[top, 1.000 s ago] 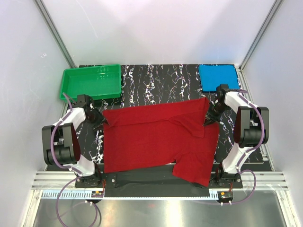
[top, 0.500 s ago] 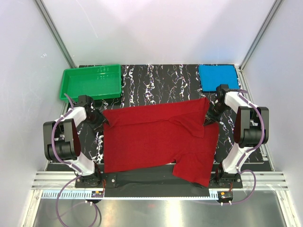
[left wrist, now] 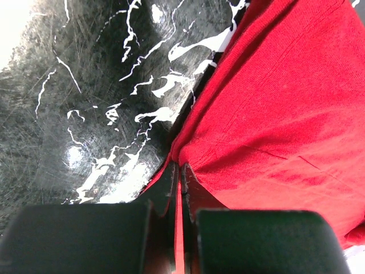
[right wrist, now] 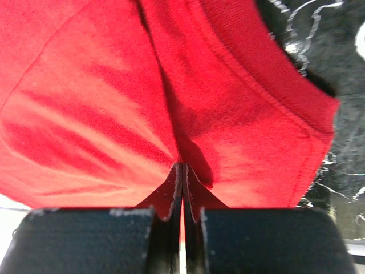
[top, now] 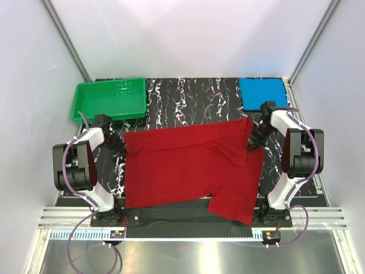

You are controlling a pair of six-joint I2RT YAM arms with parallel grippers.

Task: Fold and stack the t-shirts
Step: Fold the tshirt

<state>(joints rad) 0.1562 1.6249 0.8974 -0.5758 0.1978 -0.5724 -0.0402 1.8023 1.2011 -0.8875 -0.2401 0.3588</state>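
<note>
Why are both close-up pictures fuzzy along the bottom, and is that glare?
Left wrist view: the left gripper is blurred, likely too near the lens; glare on the black table. Right wrist view: right gripper blurred likewise, red t-shirt sharp.

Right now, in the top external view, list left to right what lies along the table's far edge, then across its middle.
Far edge: green tray → flat blue square. Middle: left jaws → red t-shirt → right jaws, both shut on its cloth.
</note>
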